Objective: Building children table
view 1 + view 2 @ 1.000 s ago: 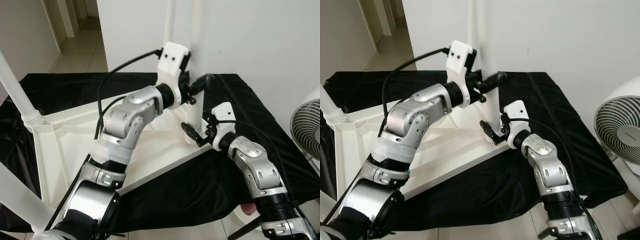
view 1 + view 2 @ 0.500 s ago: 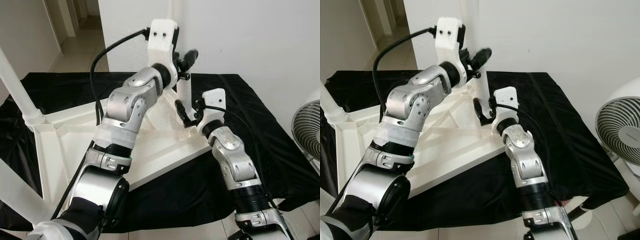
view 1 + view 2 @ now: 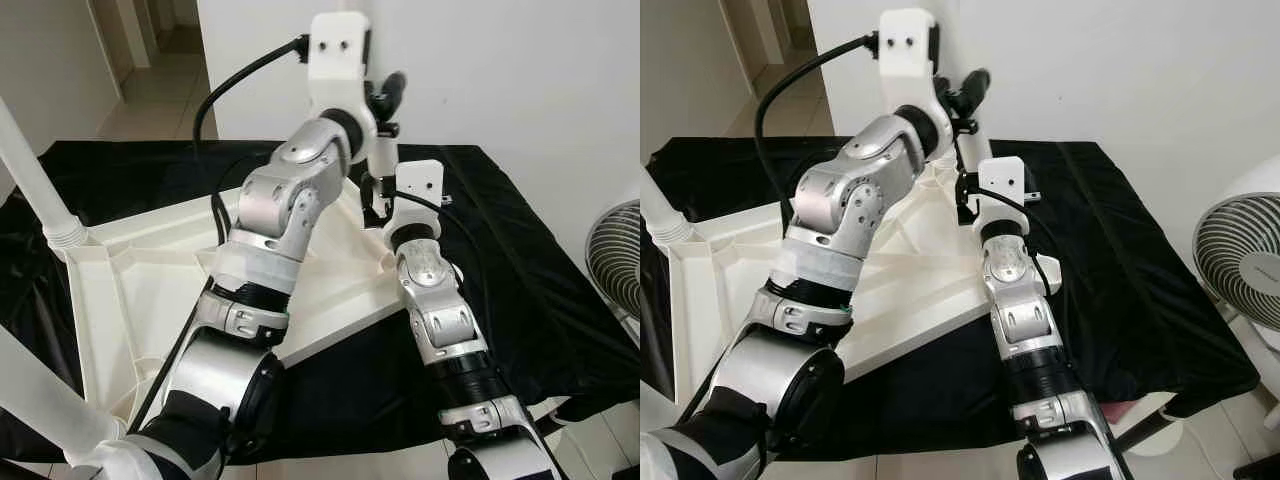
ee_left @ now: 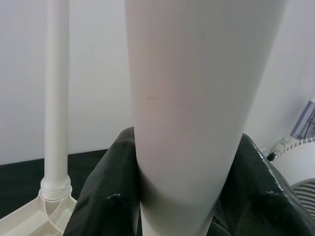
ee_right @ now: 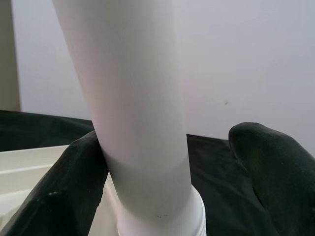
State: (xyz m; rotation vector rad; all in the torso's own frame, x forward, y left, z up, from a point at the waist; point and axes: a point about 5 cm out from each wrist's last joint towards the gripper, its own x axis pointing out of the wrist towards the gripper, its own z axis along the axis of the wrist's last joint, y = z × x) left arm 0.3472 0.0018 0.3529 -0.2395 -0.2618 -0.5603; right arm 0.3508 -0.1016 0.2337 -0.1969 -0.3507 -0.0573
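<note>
The white table leg (image 4: 189, 113) is held in the air above the right corner of the upturned white children's table top (image 3: 150, 290), which lies on a black cloth (image 3: 540, 290). Your left claw (image 4: 189, 196) is clamped on the leg high up. Your right claw (image 5: 147, 177) sits around its base collar; one finger (image 5: 59, 191) touches, the other stands clear. No writing is legible. A fan (image 3: 1240, 270) stands right.
</note>
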